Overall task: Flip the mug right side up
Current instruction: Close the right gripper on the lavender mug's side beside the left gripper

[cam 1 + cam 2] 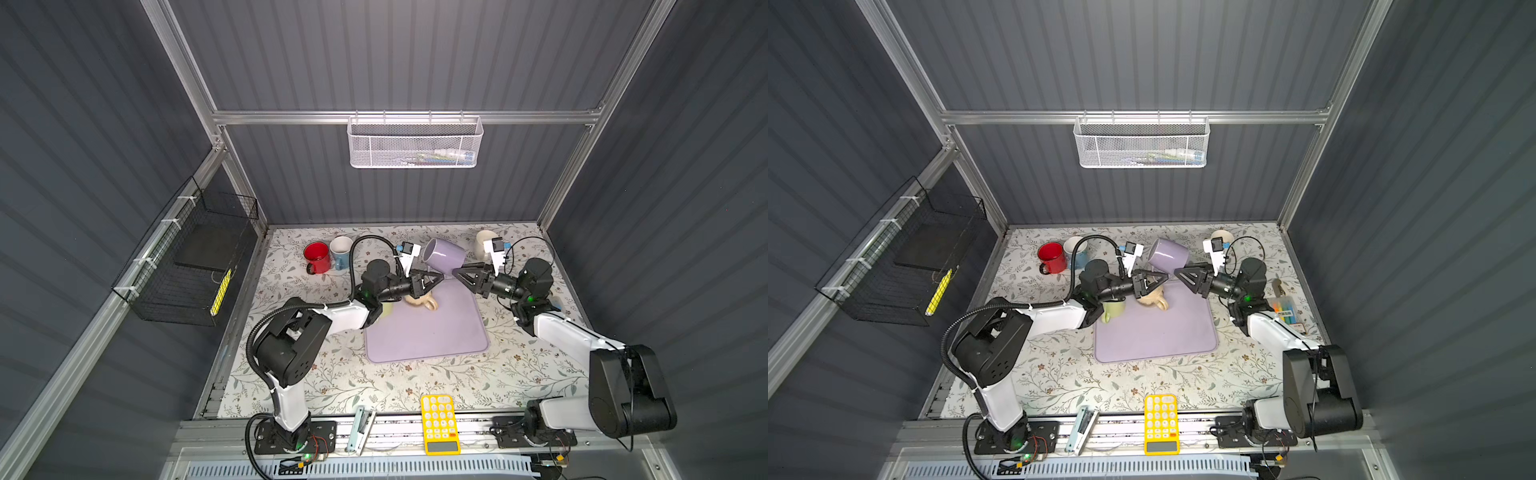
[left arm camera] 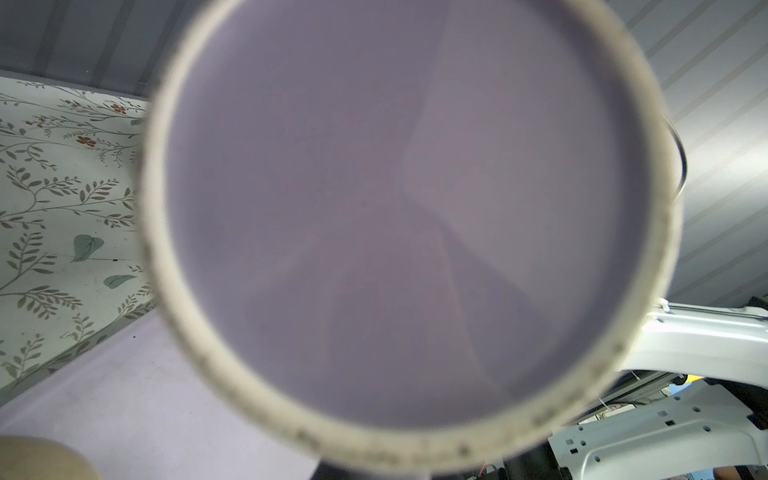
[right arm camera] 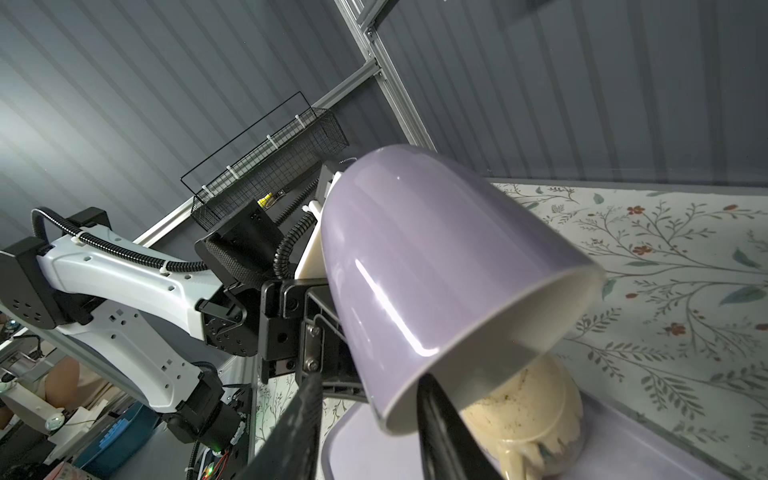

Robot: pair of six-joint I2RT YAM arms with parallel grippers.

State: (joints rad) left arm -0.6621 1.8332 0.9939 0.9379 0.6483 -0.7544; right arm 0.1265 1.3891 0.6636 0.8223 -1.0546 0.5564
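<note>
1. The left gripper (image 1: pixel 437 279) is clenched on the purple mug (image 1: pixel 444 254). The grip is probably at the handle, which is hidden. It should hold that pinch steady until the other side has a sure hold.
2. The purple mug hangs in the air over the far edge of the lavender mat (image 1: pixel 436 336), near the middle of the counter's (image 1: pixel 374 386) far edge. It lies roughly on its side, with the base toward the left arm and the mouth tipped down toward the right. About a quarter turn more looks needed to bring the mouth up.
3. A beige mug (image 1: pixel 424 301) lies on the mat just below. The turn is best made at this height, and the set-down aimed at bare mat nearer the front edge.
4. The right gripper (image 1: pixel 457 274) is released. In the right wrist view one finger (image 3: pixel 436 415) sits inside the rim and the other stands outside, clear of the wall. It should slide deeper over the wall and close squarely. Only then should the left let go, or the glazed rim may slip.
</note>
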